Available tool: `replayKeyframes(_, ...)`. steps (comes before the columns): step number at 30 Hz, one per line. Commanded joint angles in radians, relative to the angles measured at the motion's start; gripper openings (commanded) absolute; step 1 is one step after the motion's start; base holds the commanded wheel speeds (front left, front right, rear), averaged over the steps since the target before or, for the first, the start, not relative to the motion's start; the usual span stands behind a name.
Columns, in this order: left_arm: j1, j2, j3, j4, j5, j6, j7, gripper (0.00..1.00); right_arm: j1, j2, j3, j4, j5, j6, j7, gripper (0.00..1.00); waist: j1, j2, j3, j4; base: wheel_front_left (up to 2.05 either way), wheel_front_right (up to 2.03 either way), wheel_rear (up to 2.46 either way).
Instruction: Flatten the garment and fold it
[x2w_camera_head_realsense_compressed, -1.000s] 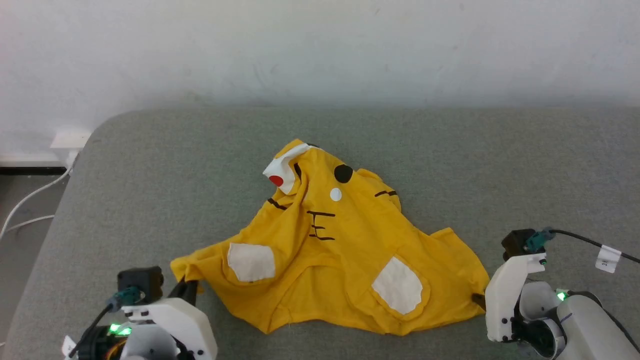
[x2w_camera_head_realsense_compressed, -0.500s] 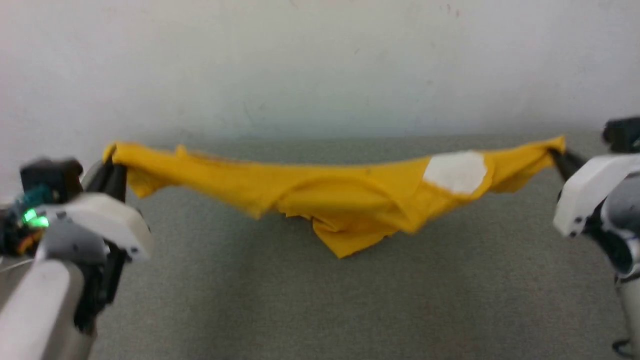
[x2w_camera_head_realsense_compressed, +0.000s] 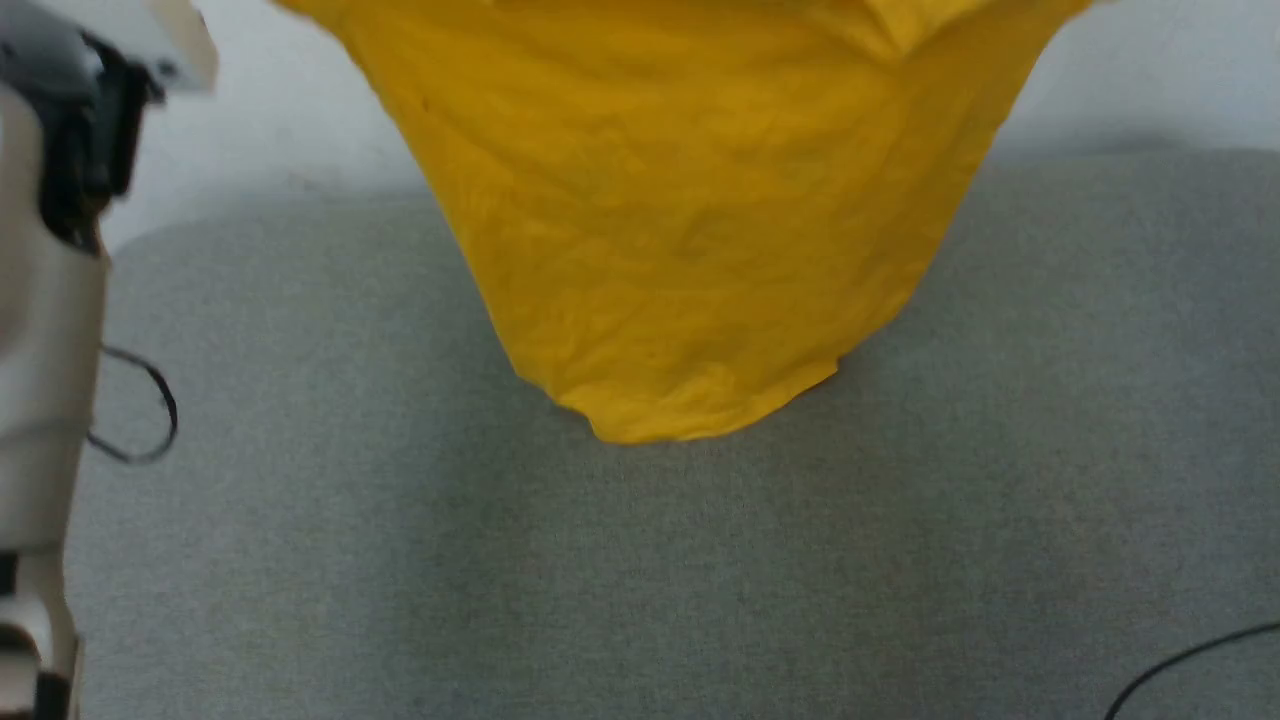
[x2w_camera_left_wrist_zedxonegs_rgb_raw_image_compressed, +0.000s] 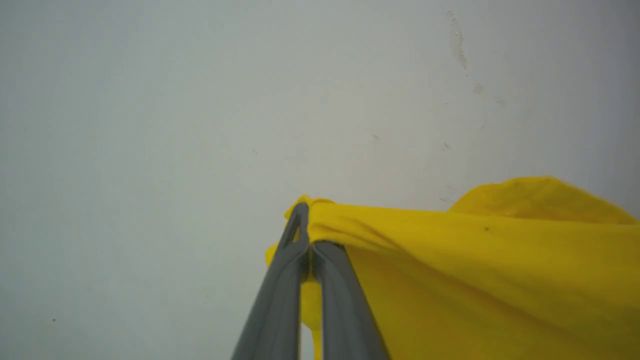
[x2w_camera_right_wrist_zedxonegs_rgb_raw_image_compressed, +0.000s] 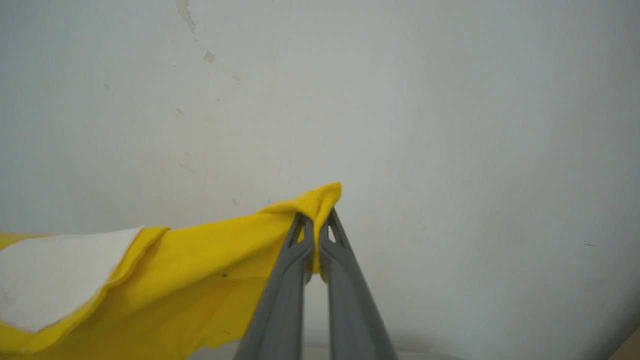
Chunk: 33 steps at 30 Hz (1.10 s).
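Observation:
The yellow garment (x2w_camera_head_realsense_compressed: 680, 210) hangs in the air, its plain back side toward me and its lowest edge just above the grey cushion (x2w_camera_head_realsense_compressed: 640, 560). Its top corners run out of the head view. In the left wrist view my left gripper (x2w_camera_left_wrist_zedxonegs_rgb_raw_image_compressed: 306, 225) is shut on a bunched yellow corner of the garment (x2w_camera_left_wrist_zedxonegs_rgb_raw_image_compressed: 475, 270), which stretches away to the right. In the right wrist view my right gripper (x2w_camera_right_wrist_zedxonegs_rgb_raw_image_compressed: 315, 222) is shut on the other corner of the garment (x2w_camera_right_wrist_zedxonegs_rgb_raw_image_compressed: 210, 270), where a white patch (x2w_camera_right_wrist_zedxonegs_rgb_raw_image_compressed: 55, 275) shows at the left. The tiger print is hidden.
My pale left forearm (x2w_camera_head_realsense_compressed: 45, 330) stands tall at the left edge with a looped dark cable (x2w_camera_head_realsense_compressed: 140, 410). Another dark cable (x2w_camera_head_realsense_compressed: 1190, 660) lies at the lower right. A white wall (x2w_camera_head_realsense_compressed: 1150, 70) rises behind the cushion.
Both grippers have lifted the garment off the cushion, from lying crumpled to stretched between them and now hanging high. The head camera has shifted too.

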<state>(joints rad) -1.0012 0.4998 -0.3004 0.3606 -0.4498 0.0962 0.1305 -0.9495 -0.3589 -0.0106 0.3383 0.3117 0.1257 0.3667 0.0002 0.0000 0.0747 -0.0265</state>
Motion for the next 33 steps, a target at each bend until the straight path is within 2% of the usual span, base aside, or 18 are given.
replayKeyframes(1, -0.067, -0.013, -0.001, 0.047, 0.012, -0.007, -0.018, 0.00, -0.061, -0.003, 0.012, 0.037, -0.010, 0.005, -0.031, 0.00, -0.0002, 0.0000, 0.148, -0.030, 0.00, 0.00, 0.00)
replayKeyframes(10, -0.406, -0.050, -0.022, 0.292, 0.082, -0.023, -0.153, 0.00, -0.415, -0.031, 0.089, 0.246, -0.058, 0.005, -0.266, 0.00, -0.0002, 0.0000, 0.361, -0.029, 0.00, 0.00, 0.00)
replayKeyframes(17, -0.557, -0.072, -0.026, 0.440, 0.097, -0.033, -0.247, 0.00, -0.582, -0.020, 0.167, 0.373, -0.050, 0.005, -0.439, 0.00, -0.0002, 0.0000, 0.437, -0.024, 0.00, 0.00, 0.00)
replayKeyframes(25, -0.527, -0.110, -0.021, 0.600, 0.057, -0.065, -0.305, 0.00, -0.567, 0.021, 0.296, 0.535, 0.014, 0.005, -0.521, 0.00, -0.0002, 0.0000, 0.451, -0.024, 0.00, 0.00, 0.00)
replayKeyframes(33, -0.360, -0.142, 0.011, 0.724, -0.009, -0.111, -0.365, 0.00, -0.403, 0.069, 0.405, 0.661, 0.099, 0.005, -0.576, 0.00, -0.0002, 0.0000, 0.374, -0.025, 0.00, 0.00, 0.00)
